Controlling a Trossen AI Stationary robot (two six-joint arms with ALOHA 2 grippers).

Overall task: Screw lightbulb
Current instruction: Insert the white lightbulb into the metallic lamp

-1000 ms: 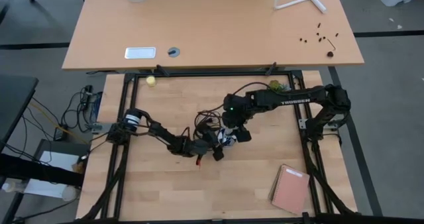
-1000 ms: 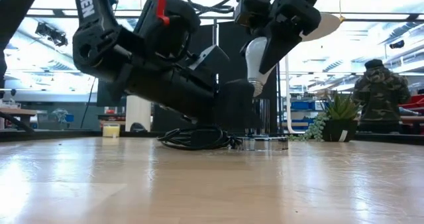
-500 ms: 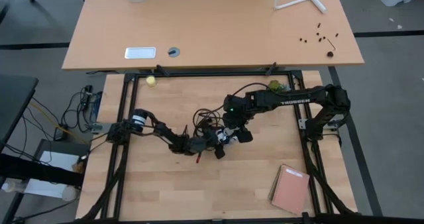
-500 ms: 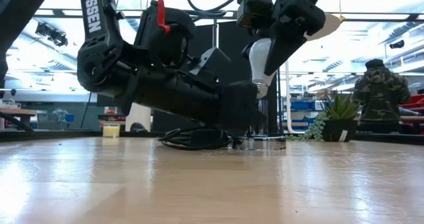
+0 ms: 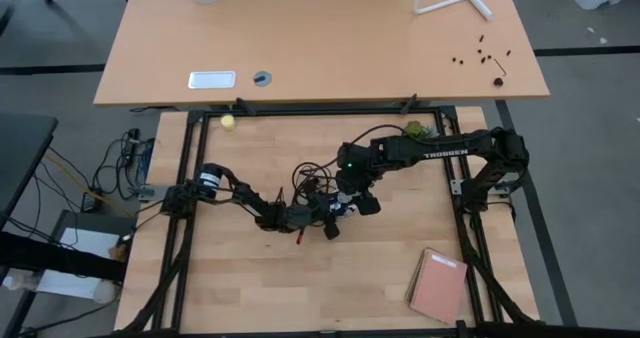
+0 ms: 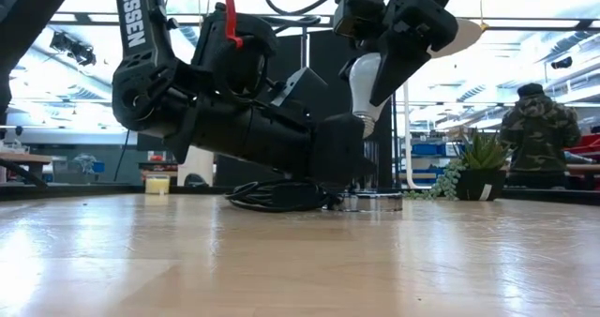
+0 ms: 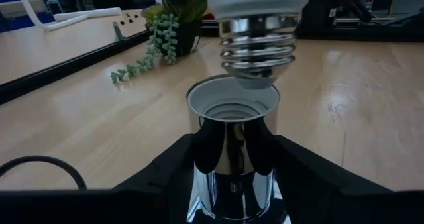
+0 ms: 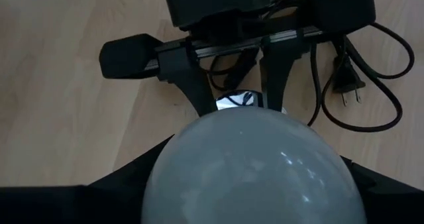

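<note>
Left wrist view: the right claw (image 6: 394,50) pinches the lightbulb (image 7: 257,35) just above the socket (image 7: 232,128), which the left claw (image 7: 232,184) pinches.

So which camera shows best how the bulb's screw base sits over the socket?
The left wrist view: the white bulb's grey threaded base hangs just above the shiny metal socket. The low view shows it side-on, partly hidden; the right wrist view shows only the globe; the high view shows little.
</note>
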